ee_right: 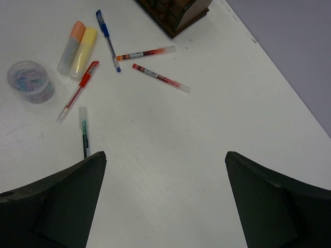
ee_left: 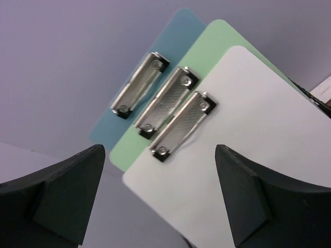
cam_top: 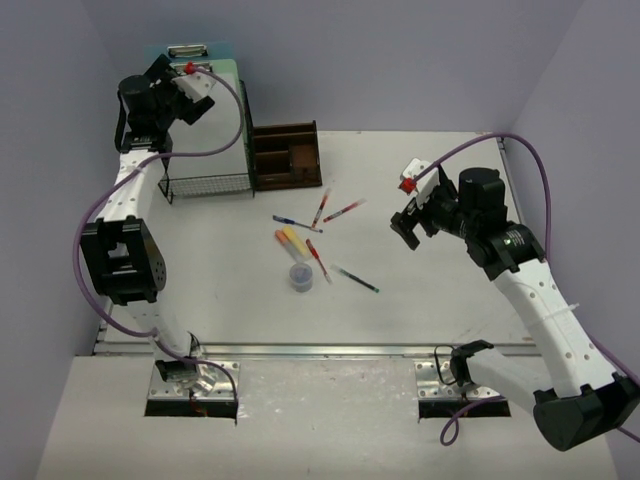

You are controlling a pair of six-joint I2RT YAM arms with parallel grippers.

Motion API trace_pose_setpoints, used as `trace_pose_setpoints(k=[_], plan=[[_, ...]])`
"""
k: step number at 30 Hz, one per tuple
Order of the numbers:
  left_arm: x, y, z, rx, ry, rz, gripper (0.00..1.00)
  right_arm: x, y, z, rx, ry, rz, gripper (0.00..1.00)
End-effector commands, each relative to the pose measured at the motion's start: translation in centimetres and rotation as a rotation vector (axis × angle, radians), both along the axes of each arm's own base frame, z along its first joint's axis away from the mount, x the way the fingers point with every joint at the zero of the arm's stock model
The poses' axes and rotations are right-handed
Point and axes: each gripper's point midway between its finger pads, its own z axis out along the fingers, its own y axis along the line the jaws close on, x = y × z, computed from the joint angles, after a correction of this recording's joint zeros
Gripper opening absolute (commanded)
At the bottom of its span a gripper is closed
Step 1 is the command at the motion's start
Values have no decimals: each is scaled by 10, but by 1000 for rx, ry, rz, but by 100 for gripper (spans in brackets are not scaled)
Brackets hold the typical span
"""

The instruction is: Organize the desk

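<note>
The white desk [cam_top: 430,290] holds scattered pens: a blue pen [ee_right: 107,39], three red pens [ee_right: 145,53] and a green pen [ee_right: 84,132]. An orange highlighter [ee_right: 71,46] and a yellow highlighter [ee_right: 83,51] lie beside a small clear tub [ee_right: 31,81]. My right gripper [ee_right: 165,201] is open and empty above bare desk, right of the pens [cam_top: 320,208]. My left gripper [ee_left: 160,196] is open and empty, raised at the back left [cam_top: 195,85]. It faces three clipboards: blue [ee_left: 170,36], green [ee_left: 217,36] and white [ee_left: 248,119].
A dark-brown wooden organiser tray [cam_top: 285,155] stands at the back of the desk. A black wire-mesh rack [cam_top: 205,185] stands left of it, with the clipboards [cam_top: 225,75] upright in it. Lavender walls close the back and sides. A metal rail [cam_top: 330,350] runs along the near edge.
</note>
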Motion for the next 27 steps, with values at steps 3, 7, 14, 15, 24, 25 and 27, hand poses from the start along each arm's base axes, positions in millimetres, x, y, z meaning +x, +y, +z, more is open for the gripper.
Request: trace_pose_setpoints(k=[3,7,14,15,24,25,27], plan=[[19,-10,12,-38,-83,45,86,4,4,7,29,-31,2,99],[16,-11,27,-83,-123,54,87,4,5,7,40,-26,-4,99],[-44,-26,115,-250,-251,11,87,5,6,2,63,7,-18,99],[-55,-28,128,-273,-272,5,88,4,7,-1,61,18,-17,99],[-165,-59,144,-467,-44,-45,100,4,10,-42,28,194,-31,89],[-175,-63,130,-497,24,-44,100,3,13,-46,31,211,-27,87],[-192,-70,111,-542,101,-48,100,0,24,-53,19,237,-10,86]])
